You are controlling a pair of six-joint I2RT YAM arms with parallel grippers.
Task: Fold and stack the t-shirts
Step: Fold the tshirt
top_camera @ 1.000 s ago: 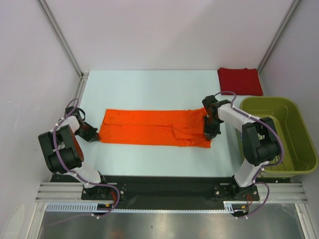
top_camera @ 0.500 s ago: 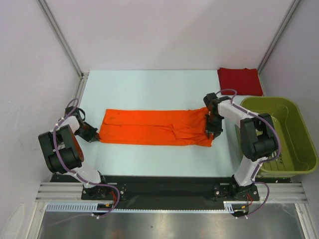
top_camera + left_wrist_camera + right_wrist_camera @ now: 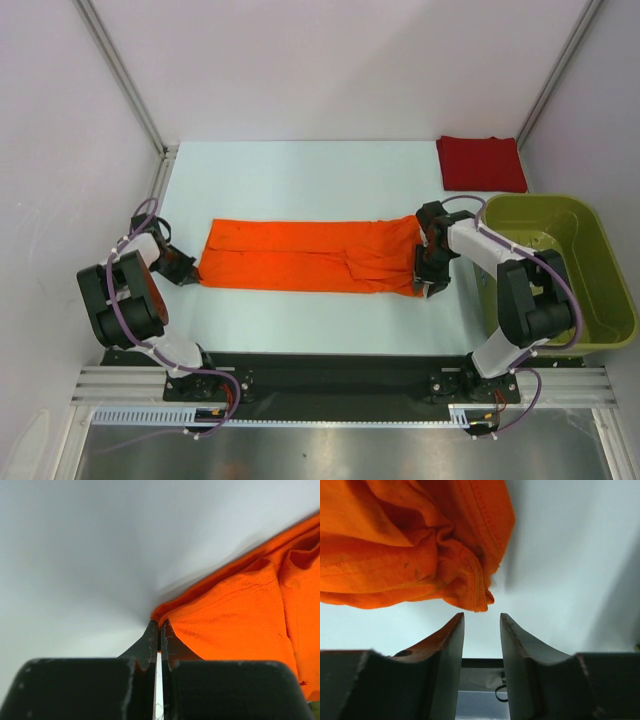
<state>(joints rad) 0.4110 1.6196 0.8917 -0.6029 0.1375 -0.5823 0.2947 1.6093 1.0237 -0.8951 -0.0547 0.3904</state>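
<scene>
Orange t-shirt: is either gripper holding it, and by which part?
The left gripper pinches the orange t-shirt at its left near corner. The right gripper is open beside the other end, holding nothing.

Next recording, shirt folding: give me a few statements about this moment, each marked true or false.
1. The orange shirt lies as a long strip on the table. True.
2. The right arm's jaws are clamped on the orange shirt. False: they stand apart, with the cloth just ahead of them and nothing between them.
3. The red shirt lies inside the basket. False: it lies folded at the table's far right corner, outside the basket.
4. The left arm's jaws are shut at the orange shirt's left end. True.
</scene>
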